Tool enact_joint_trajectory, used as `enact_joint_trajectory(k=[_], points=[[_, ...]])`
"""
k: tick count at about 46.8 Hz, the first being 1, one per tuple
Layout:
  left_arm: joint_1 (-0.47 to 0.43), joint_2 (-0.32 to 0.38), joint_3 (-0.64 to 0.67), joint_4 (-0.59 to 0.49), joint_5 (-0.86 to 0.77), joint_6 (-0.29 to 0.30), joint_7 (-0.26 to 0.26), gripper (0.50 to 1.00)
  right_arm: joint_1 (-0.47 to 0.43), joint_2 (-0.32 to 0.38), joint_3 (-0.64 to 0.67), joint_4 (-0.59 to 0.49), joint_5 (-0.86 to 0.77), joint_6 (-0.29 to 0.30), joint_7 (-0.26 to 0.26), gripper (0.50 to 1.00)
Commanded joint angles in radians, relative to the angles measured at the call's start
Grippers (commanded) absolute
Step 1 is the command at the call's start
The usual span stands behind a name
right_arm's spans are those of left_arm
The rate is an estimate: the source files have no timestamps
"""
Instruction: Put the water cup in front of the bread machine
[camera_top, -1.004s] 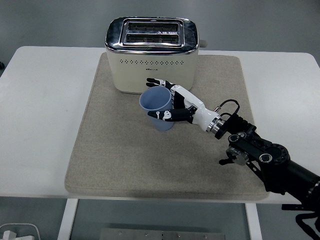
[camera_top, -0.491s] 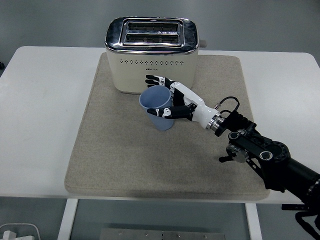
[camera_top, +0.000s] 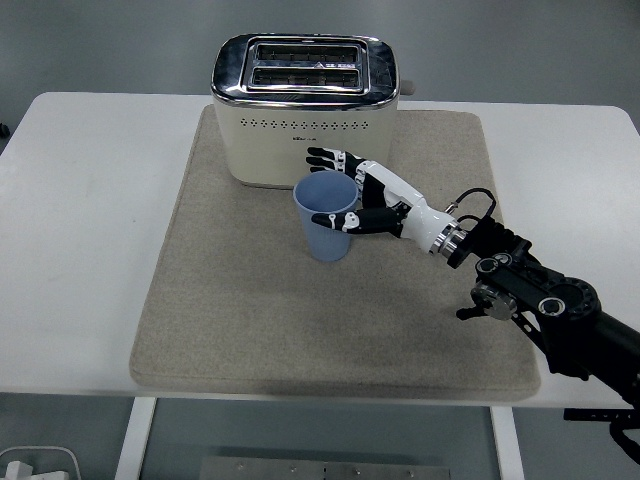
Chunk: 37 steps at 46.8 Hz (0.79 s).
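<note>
Nearest the table's front edge: bare beige mat, nothing resting there. Further in, to the right of the bread machine's front face: black right arm reaching in from the right edge, ending in the right hand.

Just ahead of the bread machine, on the mat: blue water cup, now upright, base apparently settled on the fabric, no longer tilted as half a second back, and shifted slightly rightward, more squarely before the machine's front panel.

Around the cup: hand loosening. Thumb at the near side of the wall, upper fingers stretched past the rim toward the machine rather than curled tight. Actual contact hard to confirm; grip looks partly open, more cradling than clamping.

Judged from this: placement essentially achieved, cup close in front of the machine and apart from it. Remaining: full release and a clean retreat to the right without nudging the cup over. Left arm out of sight.
</note>
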Motion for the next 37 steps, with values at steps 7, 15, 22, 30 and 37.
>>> enact_joint_trajectory(k=[7, 15, 22, 30, 37], points=[[0.001, 0.000, 0.000, 0.001, 0.000, 0.000, 0.000, 1.000, 0.000, -0.019, 0.000, 0.000, 0.000, 0.020, 0.000, 0.928], [0.001, 0.000, 0.000, -0.001, 0.000, 0.000, 0.000, 1.000, 0.000, -0.022, -0.003, 0.000, 0.000, 0.024, 0.000, 0.928], [0.001, 0.000, 0.000, -0.001, 0.000, 0.000, 0.000, 1.000, 0.008, -0.036, -0.003, 0.000, 0.000, 0.055, 0.000, 0.928], [-0.001, 0.000, 0.000, -0.001, 0.000, 0.000, 0.000, 1.000, 0.011, -0.038, -0.004, 0.000, 0.000, 0.060, 0.000, 0.928], [0.001, 0.000, 0.000, 0.001, 0.000, 0.000, 0.000, 1.000, 0.011, -0.059, -0.003, 0.001, 0.000, 0.078, 0.002, 0.928]])
